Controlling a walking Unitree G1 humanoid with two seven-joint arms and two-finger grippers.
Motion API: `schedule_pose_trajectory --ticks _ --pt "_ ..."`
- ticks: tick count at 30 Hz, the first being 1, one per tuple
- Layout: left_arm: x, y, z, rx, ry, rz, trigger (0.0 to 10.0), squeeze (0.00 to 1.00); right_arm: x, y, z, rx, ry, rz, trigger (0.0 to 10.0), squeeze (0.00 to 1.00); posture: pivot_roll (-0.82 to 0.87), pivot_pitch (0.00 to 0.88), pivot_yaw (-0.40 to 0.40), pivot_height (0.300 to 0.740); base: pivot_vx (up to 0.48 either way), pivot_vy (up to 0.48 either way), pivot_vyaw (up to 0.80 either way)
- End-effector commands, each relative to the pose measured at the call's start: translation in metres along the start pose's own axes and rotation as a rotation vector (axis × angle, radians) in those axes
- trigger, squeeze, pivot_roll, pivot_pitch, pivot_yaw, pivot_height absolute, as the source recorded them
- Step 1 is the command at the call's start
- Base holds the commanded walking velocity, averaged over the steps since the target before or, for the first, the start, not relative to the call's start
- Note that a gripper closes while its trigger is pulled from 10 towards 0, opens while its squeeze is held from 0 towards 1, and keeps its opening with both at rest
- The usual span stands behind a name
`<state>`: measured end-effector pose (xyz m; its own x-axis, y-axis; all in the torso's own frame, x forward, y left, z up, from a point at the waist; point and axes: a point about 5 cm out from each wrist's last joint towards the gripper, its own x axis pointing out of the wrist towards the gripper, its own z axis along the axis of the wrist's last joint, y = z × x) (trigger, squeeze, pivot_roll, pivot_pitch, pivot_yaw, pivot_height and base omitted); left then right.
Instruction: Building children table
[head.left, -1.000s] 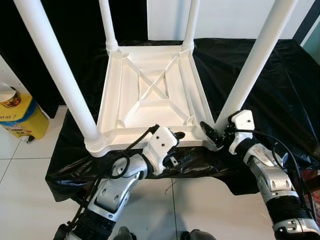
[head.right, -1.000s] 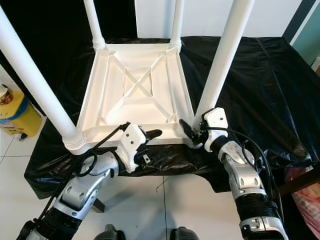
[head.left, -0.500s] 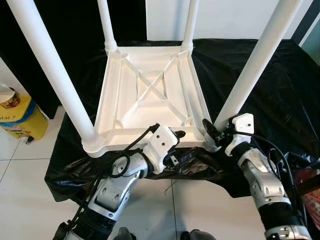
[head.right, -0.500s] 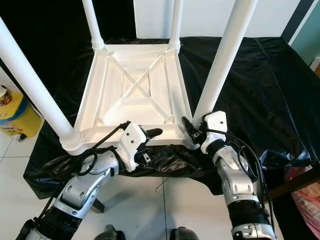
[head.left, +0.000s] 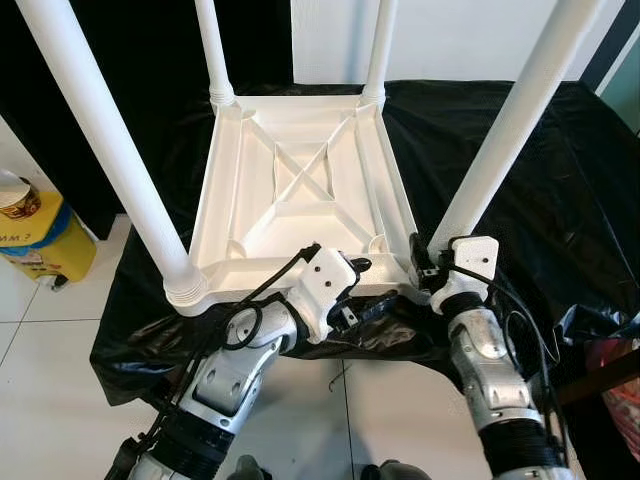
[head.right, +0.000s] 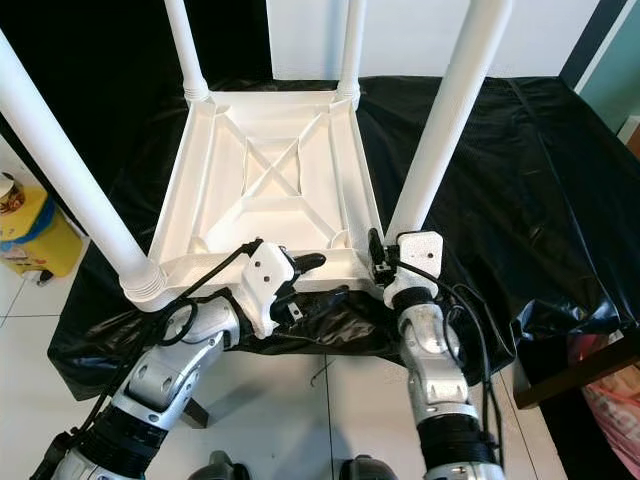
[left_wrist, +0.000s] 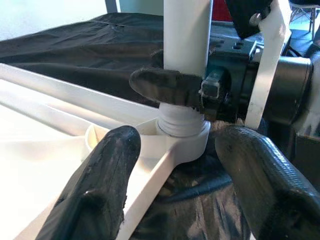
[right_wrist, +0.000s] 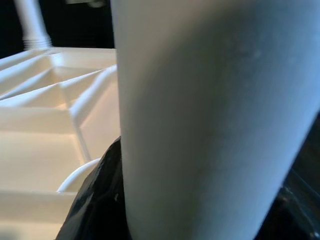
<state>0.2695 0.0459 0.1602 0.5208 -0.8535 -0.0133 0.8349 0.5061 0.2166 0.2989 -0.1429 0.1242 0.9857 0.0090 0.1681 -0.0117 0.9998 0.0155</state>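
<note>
The right gripper (head.left: 428, 268) has closed in, clasping the white plastic upturned table's (head.left: 300, 190) near-right round leg (head.left: 500, 130); left gripper (head.left: 352, 290) gapes beside it.

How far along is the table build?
Done: all four legs stand in the corner sockets of the upturned white tabletop on the black sheet. In hand: the right gripper is closed around the near-right leg just above its threaded base; the left gripper sits open at the near edge. Left, probably: seating that leg, then flipping the table.

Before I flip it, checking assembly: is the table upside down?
Yes, upside down: the table shows its ribbed underside, and all four legs point upward.
</note>
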Motion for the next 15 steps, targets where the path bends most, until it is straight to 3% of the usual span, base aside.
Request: schedule_pose_trajectory --ticks 1,13,14,15 --pt "0.0031 0.0003 0.0004 -0.001 -0.012 -0.021 10.0 0.00 -0.0120 -0.0029 -0.0250 -0.003 0.136 -0.087 10.0 0.00 -0.05 0.062 -0.024 0.740 0.000 0.000 0.00" --pt "0.0120 -0.0011 0.0011 0.016 -0.025 -0.041 10.0 0.00 -0.0171 -0.0068 -0.0230 -0.038 0.114 -0.139 10.0 0.00 -0.07 0.041 -0.025 0.740 0.000 0.000 0.00" --pt "0.0125 -0.0012 0.0014 0.017 -0.027 -0.043 10.0 0.00 -0.0158 -0.0068 -0.0222 -0.041 0.111 -0.137 10.0 0.42 -0.07 0.036 -0.022 0.740 0.000 0.000 0.00" --pt "0.0125 -0.0012 0.0014 0.017 -0.027 -0.043 10.0 0.00 -0.0158 -0.0068 -0.0222 -0.041 0.111 -0.137 10.0 0.42 -0.07 0.036 -0.022 0.740 0.000 0.000 0.00"
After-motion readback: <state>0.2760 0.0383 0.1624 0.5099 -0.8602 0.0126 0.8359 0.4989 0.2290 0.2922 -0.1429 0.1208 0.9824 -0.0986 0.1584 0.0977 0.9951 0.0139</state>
